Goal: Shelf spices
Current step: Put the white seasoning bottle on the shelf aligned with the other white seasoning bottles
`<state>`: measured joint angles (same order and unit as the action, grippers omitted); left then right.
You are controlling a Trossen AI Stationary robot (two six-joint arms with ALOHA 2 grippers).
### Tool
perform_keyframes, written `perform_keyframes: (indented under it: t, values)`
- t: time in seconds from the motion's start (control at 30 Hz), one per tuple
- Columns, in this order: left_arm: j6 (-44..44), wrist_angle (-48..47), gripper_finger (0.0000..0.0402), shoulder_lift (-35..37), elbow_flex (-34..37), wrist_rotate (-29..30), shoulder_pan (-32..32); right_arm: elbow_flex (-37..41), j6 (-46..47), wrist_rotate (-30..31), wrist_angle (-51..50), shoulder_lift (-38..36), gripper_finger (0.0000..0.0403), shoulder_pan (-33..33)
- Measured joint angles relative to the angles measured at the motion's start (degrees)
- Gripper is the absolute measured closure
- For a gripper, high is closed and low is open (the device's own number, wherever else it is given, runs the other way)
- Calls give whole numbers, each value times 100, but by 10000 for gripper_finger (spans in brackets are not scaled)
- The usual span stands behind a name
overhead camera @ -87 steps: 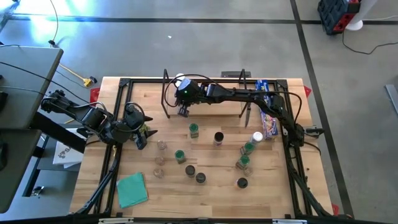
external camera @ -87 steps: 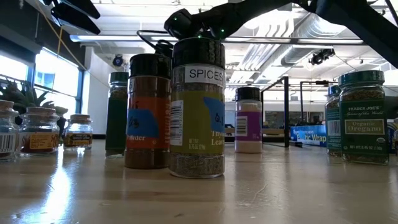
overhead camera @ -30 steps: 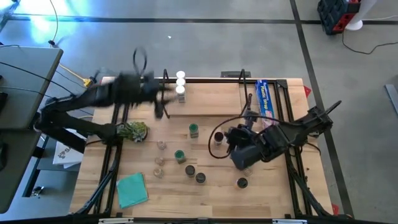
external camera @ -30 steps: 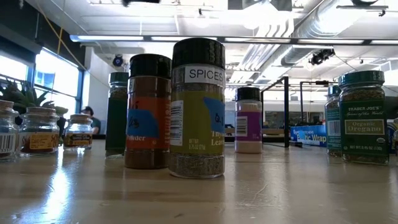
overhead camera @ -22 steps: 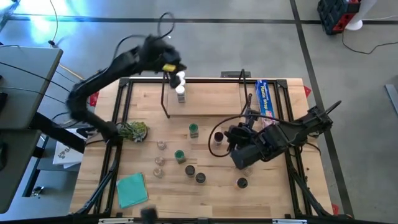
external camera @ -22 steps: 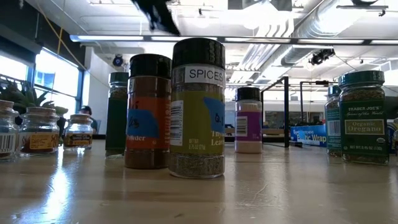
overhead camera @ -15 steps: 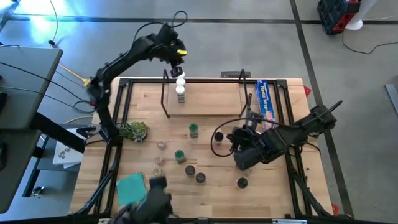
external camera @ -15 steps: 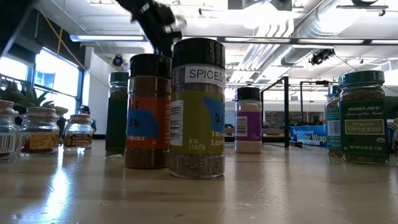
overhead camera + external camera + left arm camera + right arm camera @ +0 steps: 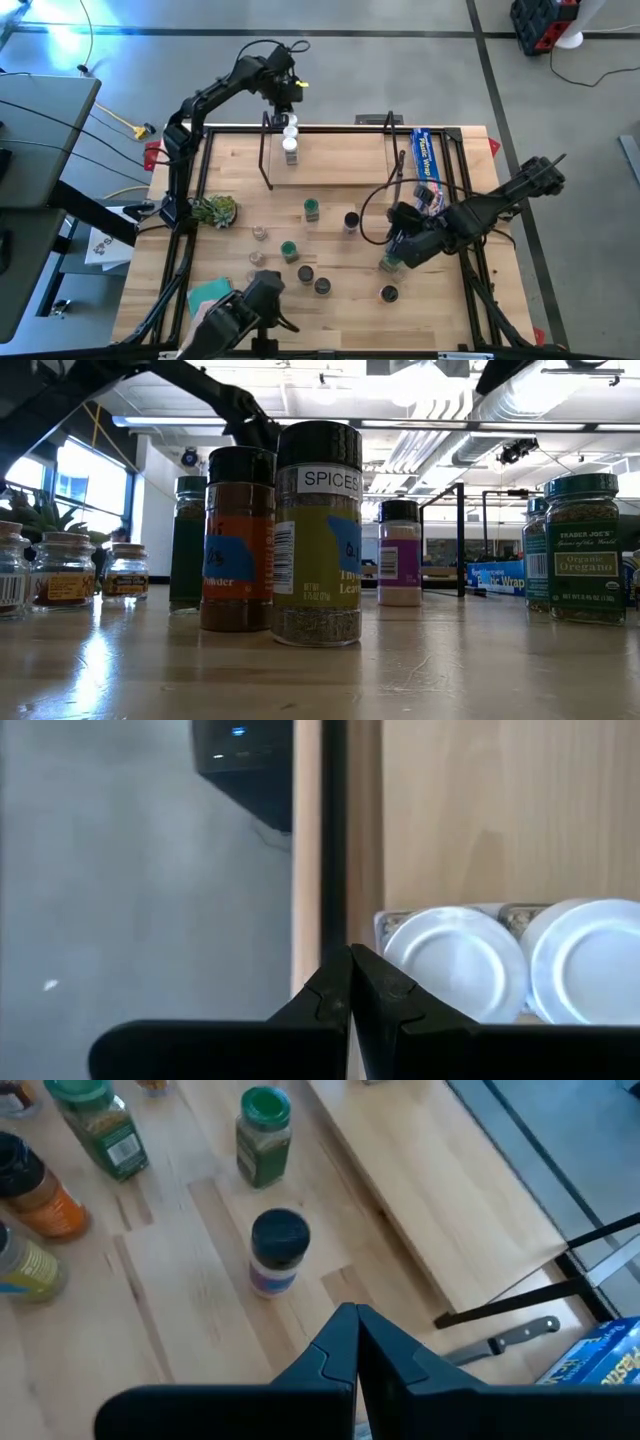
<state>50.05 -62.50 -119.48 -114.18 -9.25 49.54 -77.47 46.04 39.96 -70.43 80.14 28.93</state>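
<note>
- High view: the left gripper (image 9: 284,92) hangs beyond the far edge of the table (image 9: 340,300), its fingers pressed together on nothing. Just on the table side of it, three white-lidded jars (image 9: 290,135) stand in a row at the left end of the shelf (image 9: 330,158), a low light-wood board between thin black uprights. The right gripper (image 9: 404,243) is also pinched shut and empty, over the right half of the table; its fingertips are hard to pick out against the dark arm. A black-lidded jar (image 9: 351,220) stands to its left, green-lidded jars (image 9: 311,208) farther left, and more jars sit toward the near edge. A blue wrap box (image 9: 428,160) lies beyond it near the far right corner. A dark shape at the near edge covers part of a teal cloth (image 9: 206,295).
- Low view: neither gripper's tips can be made out; only dark arm parts cross the top. A tall black-lidded jar labelled SPICES (image 9: 318,532) stands nearest, with an orange-filled jar (image 9: 238,538) touching its left side from behind. A green-lidded oregano jar (image 9: 581,547) is at the right.
- Left wrist view: the closed fingers (image 9: 335,1005) meet in a point. Just ahead of them are two white round lids, the right one cut off by the picture's edge, next to a black upright.
- Right wrist view: the fingers (image 9: 340,1345) are shut tight. The black-lidded jar, clear with pale contents, stands right ahead of the tips; a green-lidded one is beyond it, beside the shelf board.
</note>
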Motion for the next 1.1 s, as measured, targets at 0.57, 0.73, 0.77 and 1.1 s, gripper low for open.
perform_keyframes:
  t: [0.57,0.73,0.77,1.1]
  values:
    - [120,-35,401,-31,-7,-233,28,-19,-128,33,228,7,403,0]
    - [120,-11,401,-15,-5,-227,33,-19,-131,67,203,7,403,0]
    - [122,-13,401,6,-3,-205,33,-19,-141,97,173,7,403,0]
    - [-698,102,401,698,-3,141,14,-24,-1115,-1606,-383,7,403,-280]
